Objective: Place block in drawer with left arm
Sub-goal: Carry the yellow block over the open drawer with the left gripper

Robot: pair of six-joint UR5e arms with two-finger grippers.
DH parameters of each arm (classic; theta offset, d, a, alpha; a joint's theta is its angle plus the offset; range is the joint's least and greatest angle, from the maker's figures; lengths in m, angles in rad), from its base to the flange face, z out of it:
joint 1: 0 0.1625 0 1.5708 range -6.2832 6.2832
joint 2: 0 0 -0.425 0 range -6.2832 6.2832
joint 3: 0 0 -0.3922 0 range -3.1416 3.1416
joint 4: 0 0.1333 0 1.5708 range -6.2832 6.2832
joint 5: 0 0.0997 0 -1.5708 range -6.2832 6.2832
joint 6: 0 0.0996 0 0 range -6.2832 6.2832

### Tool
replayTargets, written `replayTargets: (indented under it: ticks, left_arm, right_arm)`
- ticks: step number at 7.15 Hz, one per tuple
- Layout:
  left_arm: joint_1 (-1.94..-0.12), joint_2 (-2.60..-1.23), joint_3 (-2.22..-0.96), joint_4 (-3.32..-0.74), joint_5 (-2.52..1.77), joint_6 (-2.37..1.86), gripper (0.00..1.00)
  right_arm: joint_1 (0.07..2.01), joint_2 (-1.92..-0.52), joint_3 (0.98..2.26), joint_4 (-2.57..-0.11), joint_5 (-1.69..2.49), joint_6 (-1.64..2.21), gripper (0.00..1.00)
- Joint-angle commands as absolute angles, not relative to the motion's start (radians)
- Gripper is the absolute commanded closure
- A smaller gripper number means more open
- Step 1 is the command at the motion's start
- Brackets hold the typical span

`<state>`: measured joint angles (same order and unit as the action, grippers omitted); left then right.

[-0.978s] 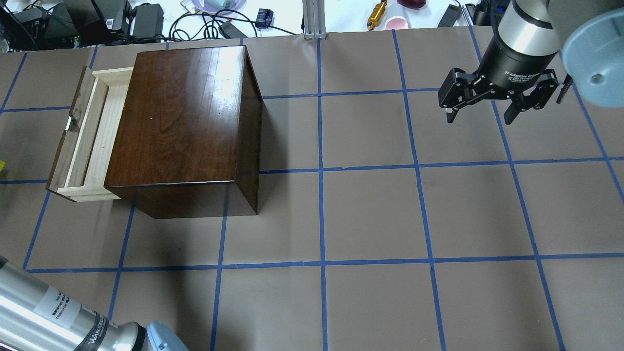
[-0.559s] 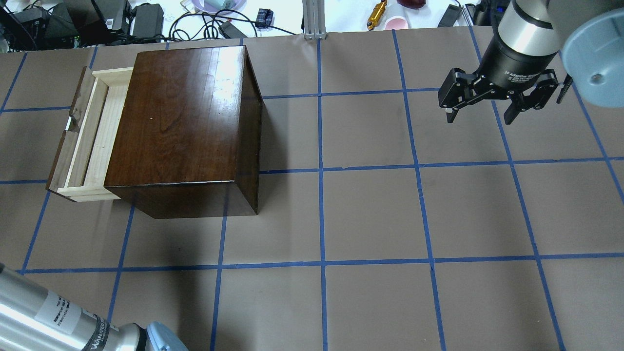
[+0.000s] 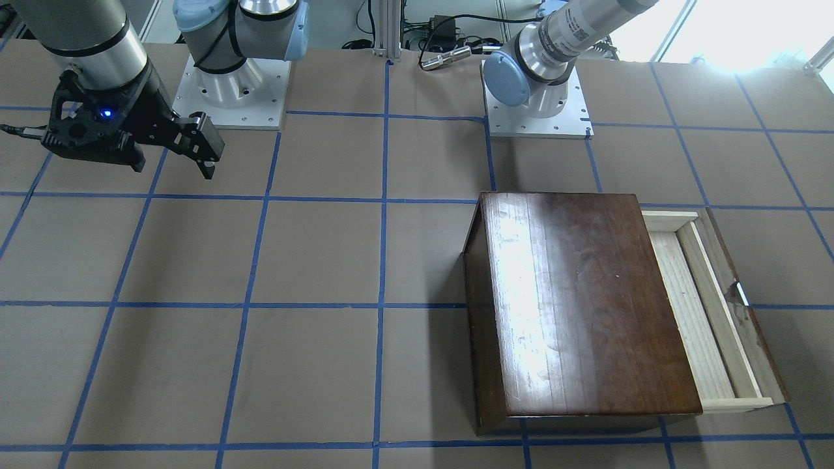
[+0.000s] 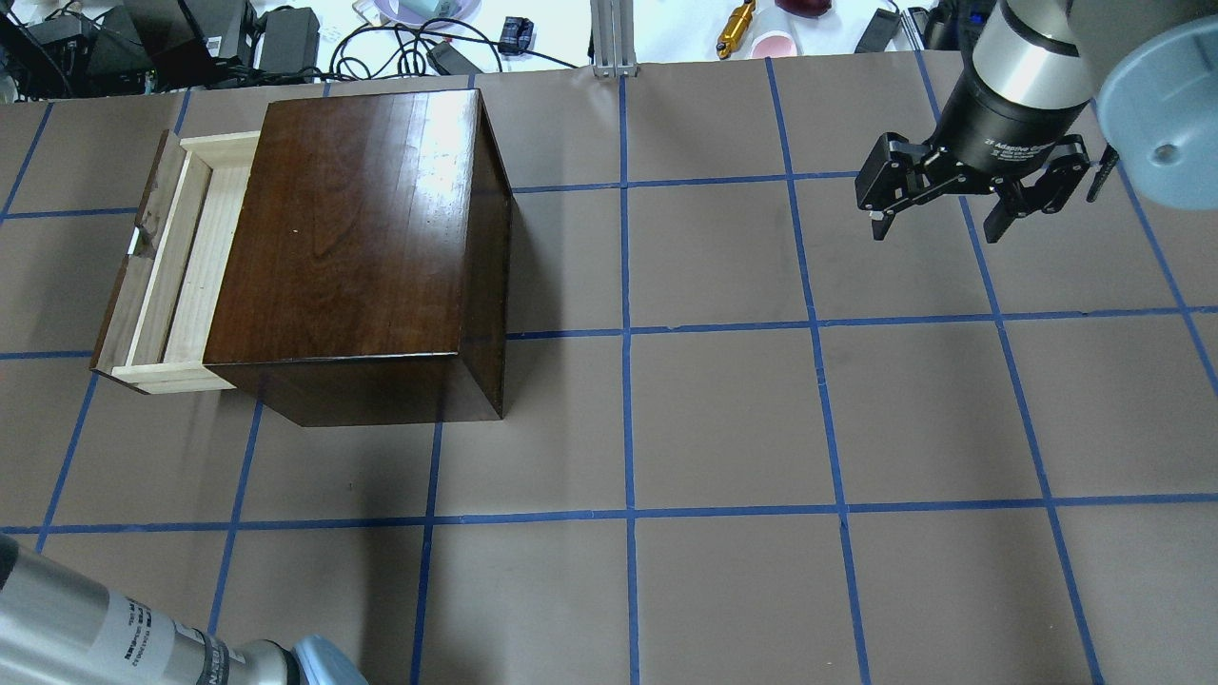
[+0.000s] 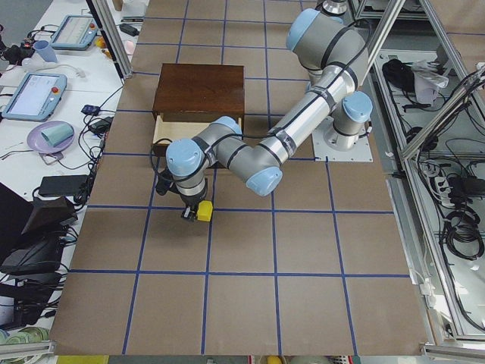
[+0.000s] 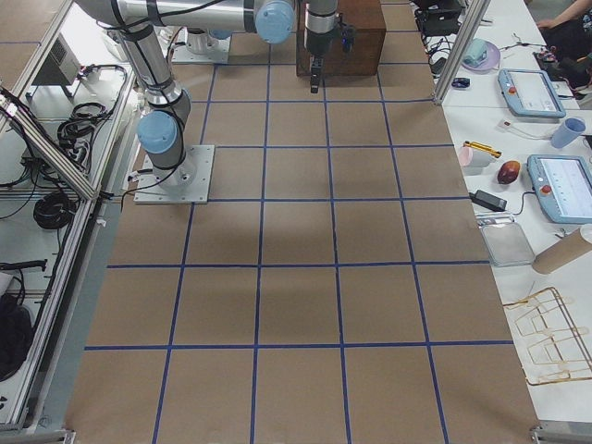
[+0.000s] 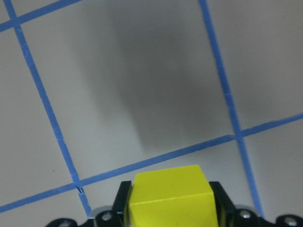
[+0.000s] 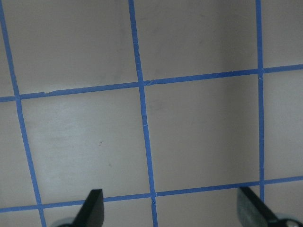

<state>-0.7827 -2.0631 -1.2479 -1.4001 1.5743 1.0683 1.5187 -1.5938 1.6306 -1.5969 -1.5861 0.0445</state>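
Observation:
The yellow block (image 7: pixel 170 198) sits between the black fingers (image 7: pixel 219 196) of my left gripper (image 5: pixel 191 208), which is shut on it over the brown mat. In the exterior left view the block (image 5: pixel 204 211) is about one tile out from the drawer (image 5: pixel 193 129). The drawer (image 4: pixel 186 257) stands pulled open from the dark-brown box (image 4: pixel 362 228), and its pale tray (image 3: pixel 700 312) shows nothing inside. My left gripper is outside the overhead view; only an arm link (image 4: pixel 95 628) shows there. My right gripper (image 4: pixel 937 224) hangs open and empty at the far right of the overhead view, and at the upper left in the front view (image 3: pixel 172 164).
Blue tape lines cross the mat (image 4: pixel 723 419). Cables, chargers and a pink cup (image 4: pixel 775 43) lie beyond the table's far edge. The two arm bases (image 3: pixel 537 85) stand on the robot's side. Operator tablets (image 5: pixel 34 91) lie on the side bench.
A sliver of yellow at the overhead view's left edge has left the view. The left arm link at the bottom left has slid lower. The right arm has barely moved.

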Motion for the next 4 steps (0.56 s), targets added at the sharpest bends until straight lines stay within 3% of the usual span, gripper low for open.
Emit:
replayTargets:
  ticks: [1, 4]
  left_arm:
    - [-0.848, -1.981, -1.261, -1.497, 1.569, 0.932, 0.74]
    - [-0.980, -1.921, -1.319, -1.497, 1.571, 0.739, 0.74]
  right_arm:
    - [1.519, -1.594, 1.631, -1.597, -1.586, 0.044, 0.00]
    - [1.519, -1.594, 1.632, -1.597, -1.586, 0.044, 0.00]
